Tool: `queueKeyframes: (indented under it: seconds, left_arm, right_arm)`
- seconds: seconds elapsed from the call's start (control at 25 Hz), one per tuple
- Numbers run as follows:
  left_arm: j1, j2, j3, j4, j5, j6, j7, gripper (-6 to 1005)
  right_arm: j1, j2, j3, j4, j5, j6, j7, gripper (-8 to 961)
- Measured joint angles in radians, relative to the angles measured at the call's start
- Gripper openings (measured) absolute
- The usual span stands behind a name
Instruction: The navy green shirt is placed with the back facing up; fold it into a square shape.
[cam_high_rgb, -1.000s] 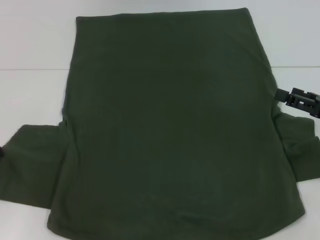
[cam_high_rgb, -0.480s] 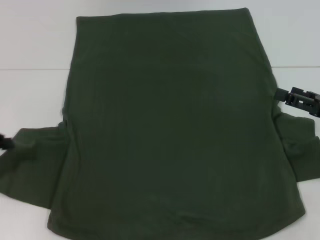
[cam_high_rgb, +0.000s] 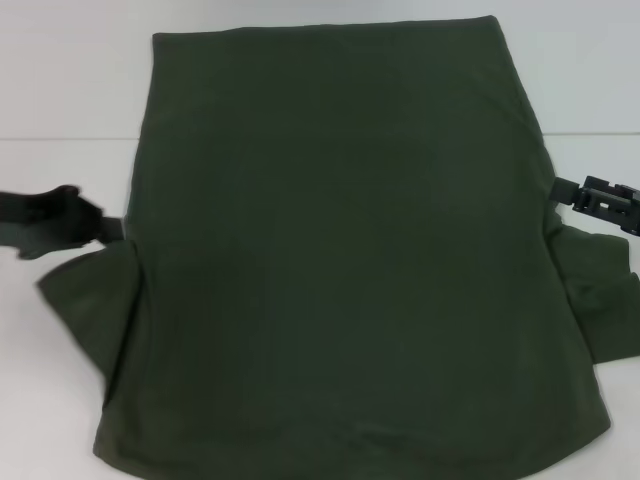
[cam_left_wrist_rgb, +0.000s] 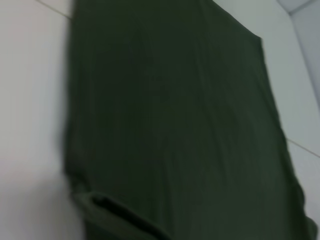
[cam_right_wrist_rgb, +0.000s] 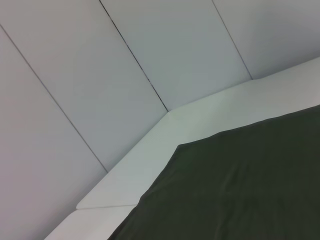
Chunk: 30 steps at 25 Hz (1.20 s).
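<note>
Left end effector (cam_high_rgb: 95, 225): dark, blurred, entering from the left edge of the head view at mid-height, its tip at the shirt's left side seam just above the left sleeve; whether its fingers are spread or pressed together cannot be told. White worktop (cam_high_rgb: 70, 90): bare surface showing along the left and right margins of the head view, with a faint seam line crossing at upper-middle height. Navy green shirt (cam_high_rgb: 340, 250): dark olive T-shirt lying flat on the worktop, plain side up, filling the centre of the head view from near the top edge to the bottom edge; straight hem edge at the top, body widening toward the bottom. Left sleeve (cam_high_rgb: 85, 300): bunched and drawn in against the body at lower left. Right sleeve (cam_high_rgb: 600, 290): lying out to the right edge of the frame at mid-lower height, lightly creased. Right end effector (cam_high_rgb: 590, 200): black, at the right edge of the head view, mid-height, its tip touching or just beside the shirt's right side seam above the sleeve; finger state cannot be told. The left wrist view shows the shirt (cam_left_wrist_rgb: 170, 130) lengthwise on the worktop (cam_left_wrist_rgb: 30, 100); the right wrist view shows a shirt corner (cam_right_wrist_rgb: 235, 185) against the worktop (cam_right_wrist_rgb: 200, 120) and panelled wall (cam_right_wrist_rgb: 75, 65).
</note>
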Motion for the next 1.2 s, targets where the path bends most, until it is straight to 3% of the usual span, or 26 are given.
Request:
queueKeyframes:
  seconds: [0.2, 0.4, 0.52, 0.64, 0.68, 0.8, 1.0, 1.2]
  left_arm:
    - [-0.056, -0.037, 0.042, -0.077, -0.002, -0.078, 0.0, 91]
    - [-0.108, -0.044, 0.123, -0.227, -0.003, -0.206, 0.053, 98]
    - [-0.108, -0.049, 0.137, -0.212, -0.016, -0.209, 0.137, 102]
    - [-0.055, -0.052, 0.108, -0.14, -0.129, -0.091, 0.348, 302]
    - [-0.03, -0.053, 0.104, -0.127, -0.182, -0.048, 0.439, 323]
    - [0.043, -0.06, 0.116, -0.115, -0.283, 0.04, 0.66, 387]
    - [0.103, -0.079, 0.118, -0.118, -0.294, 0.033, 0.743, 494]
    - [0.122, -0.116, 0.103, -0.116, -0.299, -0.031, 0.772, 668]
  right_arm:
    - [0.003, 0.0, -0.001, 0.004, 0.0, 0.001, 0.0, 928]
    - [0.004, 0.0, -0.002, 0.005, 0.0, 0.002, 0.004, 928]
    - [0.001, -0.006, -0.004, 0.004, -0.002, -0.001, 0.014, 928]
    - [-0.001, -0.017, -0.008, -0.01, -0.025, -0.028, 0.023, 928]
    - [-0.002, -0.021, -0.008, -0.02, -0.039, -0.044, 0.029, 928]
    - [-0.005, -0.05, -0.008, -0.059, -0.11, -0.115, 0.086, 928]
    - [0.005, -0.123, -0.003, -0.139, -0.332, -0.179, 0.394, 928]
    - [-0.001, -0.138, 0.006, -0.26, -0.475, -0.175, 0.64, 928]
